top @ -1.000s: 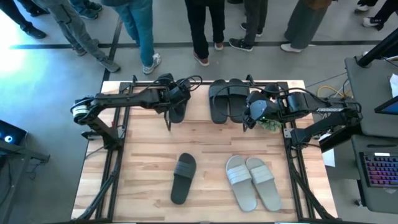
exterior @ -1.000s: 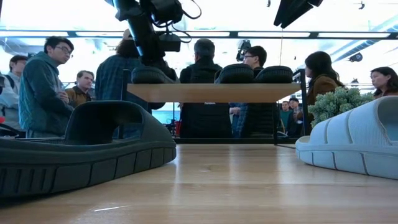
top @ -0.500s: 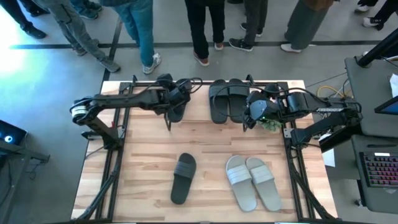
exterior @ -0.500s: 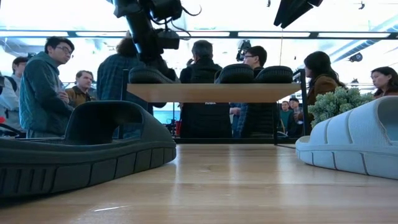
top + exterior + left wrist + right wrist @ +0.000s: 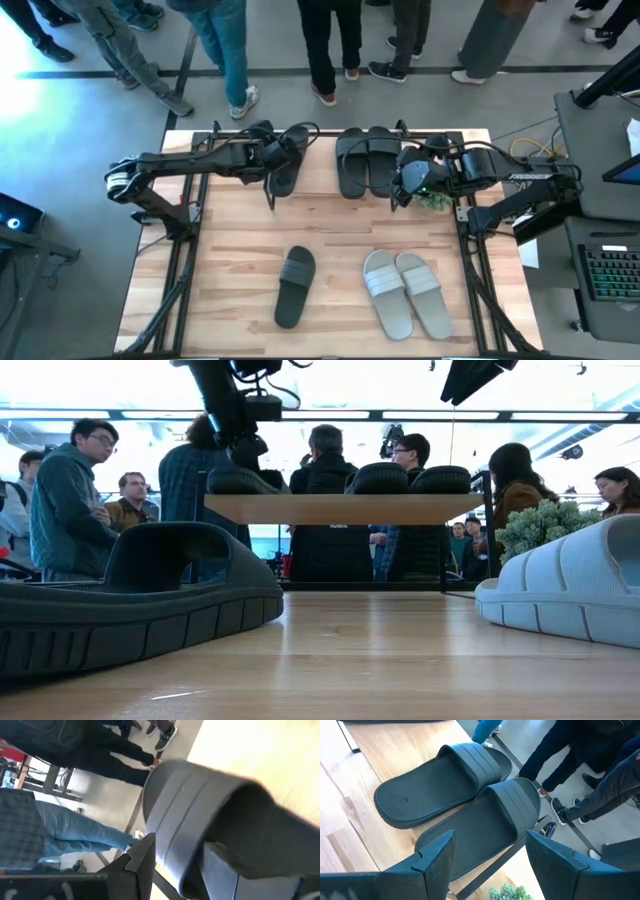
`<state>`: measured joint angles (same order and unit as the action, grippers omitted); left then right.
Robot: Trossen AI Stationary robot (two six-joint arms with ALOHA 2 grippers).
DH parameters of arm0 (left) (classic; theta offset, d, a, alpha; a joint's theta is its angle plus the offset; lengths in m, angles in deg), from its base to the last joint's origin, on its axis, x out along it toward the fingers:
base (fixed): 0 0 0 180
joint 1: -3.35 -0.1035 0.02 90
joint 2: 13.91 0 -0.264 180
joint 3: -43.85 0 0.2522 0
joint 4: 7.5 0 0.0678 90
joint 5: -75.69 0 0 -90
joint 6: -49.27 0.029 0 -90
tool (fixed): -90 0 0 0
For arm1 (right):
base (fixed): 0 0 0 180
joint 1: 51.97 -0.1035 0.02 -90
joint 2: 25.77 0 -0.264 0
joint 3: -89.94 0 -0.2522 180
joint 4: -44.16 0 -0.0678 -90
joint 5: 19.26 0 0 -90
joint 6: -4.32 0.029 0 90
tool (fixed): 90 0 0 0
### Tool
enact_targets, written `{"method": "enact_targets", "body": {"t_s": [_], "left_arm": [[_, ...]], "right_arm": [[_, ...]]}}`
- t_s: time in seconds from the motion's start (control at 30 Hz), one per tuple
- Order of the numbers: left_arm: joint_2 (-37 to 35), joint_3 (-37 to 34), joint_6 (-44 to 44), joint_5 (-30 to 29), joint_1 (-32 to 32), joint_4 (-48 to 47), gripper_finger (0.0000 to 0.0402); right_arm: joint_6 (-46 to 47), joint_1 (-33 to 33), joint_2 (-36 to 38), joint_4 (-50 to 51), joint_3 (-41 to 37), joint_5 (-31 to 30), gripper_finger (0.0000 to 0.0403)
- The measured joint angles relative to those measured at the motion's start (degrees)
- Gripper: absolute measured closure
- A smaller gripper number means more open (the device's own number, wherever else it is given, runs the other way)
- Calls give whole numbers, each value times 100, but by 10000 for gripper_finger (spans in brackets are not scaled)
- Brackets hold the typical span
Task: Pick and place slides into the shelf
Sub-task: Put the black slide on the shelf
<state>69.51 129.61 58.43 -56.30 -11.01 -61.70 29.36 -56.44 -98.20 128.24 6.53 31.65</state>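
High view, contents of wooden counter (image 5: 330, 240):

Shelf (image 5: 320, 135), black bars and a light board, at the far edge. On its top board: one dark slide (image 5: 283, 165) at the left end, and a pair of dark slides (image 5: 367, 162) side by side right of centre.

Left tool (image 5: 283, 150): over the left-end slide. The left wrist view shows its two fingers (image 5: 142, 855) spread either side of that slide's strap (image 5: 200, 810); no squeeze can be made out, so they read as released.

Right tool (image 5: 402, 183): at the right end of the shelf, just beside the dark pair. The right wrist view shows both fingers (image 5: 437, 852) held apart above those slides (image 5: 465, 800), gripping nothing.

Near half of the counter: a single dark slide (image 5: 294, 286) left of centre; a pair of light grey slides (image 5: 405, 292) touching each other, right of centre.

Small green plant (image 5: 436, 200) near the right tool.

Beyond the counter: several people (image 5: 70, 500) standing.
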Motion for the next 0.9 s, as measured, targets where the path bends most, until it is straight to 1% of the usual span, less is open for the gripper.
{"method": "enact_targets", "body": {"t_s": [0.13, 0.33, 0.43, 0.5, 0.57, 0.63, 0.7, 0.77, 0.83, 0.9], "left_arm": [[-33, 38, -232, 5, 106, -269, 260], [-296, 14, -281, -51, 358, -270, 210], [-502, 81, -272, -74, 657, -272, 186], [-738, 126, -36, 26, 1073, -276, 174], [-1055, 133, 216, 347, 1653, -280, 168], [-1327, 32, 166, 651, 2289, -310, 167], [-1534, -150, -200, 745, 2888, -667, 167], [-1591, -364, -866, 736, 3529, -1166, 167], [-1520, -611, -1580, 722, 4186, -1222, 167], [-1310, -764, -2053, 595, 4768, -1102, 167]], "right_arm": [[-20, 0, 0, 2, 0, 0, 170], [-20, -1, 0, 7, 0, 0, 170], [-20, 0, 0, 20, 0, 1, 170], [-20, 0, 0, 24, 0, 2, 170], [-20, 0, 0, 26, 0, 16, 170], [-27, -2, 2, 42, 0, 77, 170], [-140, -16, 2, 45, 0, 270, 170], [-241, -68, -4, 43, -4, 432, 170], [-253, -130, -42, 46, -6, 453, 170], [-264, -163, -59, 42, -11, 459, 170]]}}
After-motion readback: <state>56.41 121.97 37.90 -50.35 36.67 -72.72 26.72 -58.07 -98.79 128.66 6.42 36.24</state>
